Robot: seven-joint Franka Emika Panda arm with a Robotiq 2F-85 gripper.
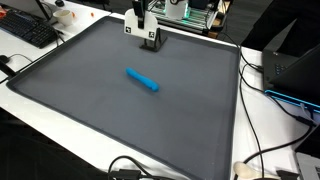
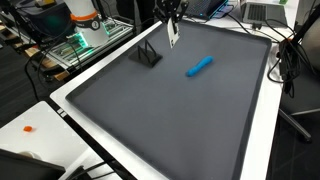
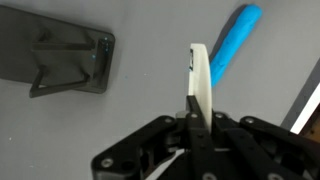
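The gripper [image 3: 192, 120] is pinching a white plate [image 3: 200, 82] by one end, near the desk [image 2: 150, 115] edge beside the stand [image 3: 60, 60]. With so slim a hold, it risks twisting loose.

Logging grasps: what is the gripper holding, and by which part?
The gripper pinches a thin white plate by one end; the rest sticks out free.
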